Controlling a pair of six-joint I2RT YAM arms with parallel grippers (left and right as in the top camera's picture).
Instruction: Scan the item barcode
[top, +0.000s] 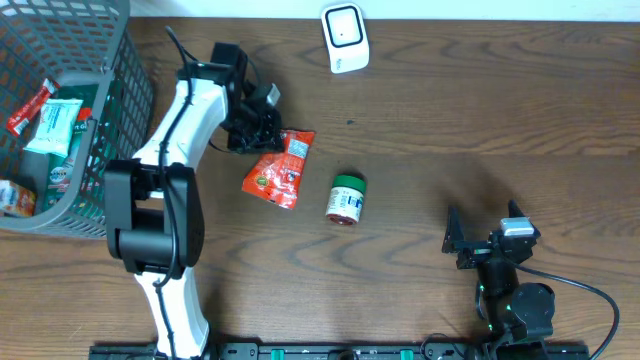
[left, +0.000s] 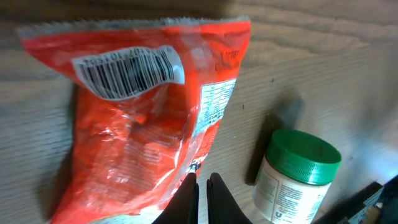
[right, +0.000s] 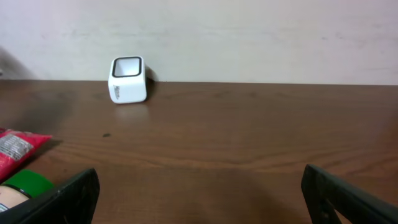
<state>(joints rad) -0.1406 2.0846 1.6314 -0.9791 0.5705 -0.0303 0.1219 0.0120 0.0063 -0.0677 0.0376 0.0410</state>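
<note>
A red snack packet (top: 280, 168) lies flat on the wooden table, its white barcode label (left: 127, 71) facing up near the top seal. My left gripper (top: 268, 128) sits at the packet's upper left edge. In the left wrist view its black jaws (left: 203, 177) are shut, holding nothing. A green-lidded jar (top: 347, 198) lies just right of the packet. The white scanner (top: 345, 38) stands at the table's far edge. My right gripper (top: 485, 222) rests near the front right, open and holding nothing, facing the scanner (right: 129, 79).
A grey wire basket (top: 130, 90) with several packaged items stands at the far left. The jar (left: 295, 177) is close to my left fingers. The packet (right: 15, 149) and the jar (right: 18, 190) show at the left of the right wrist view.
</note>
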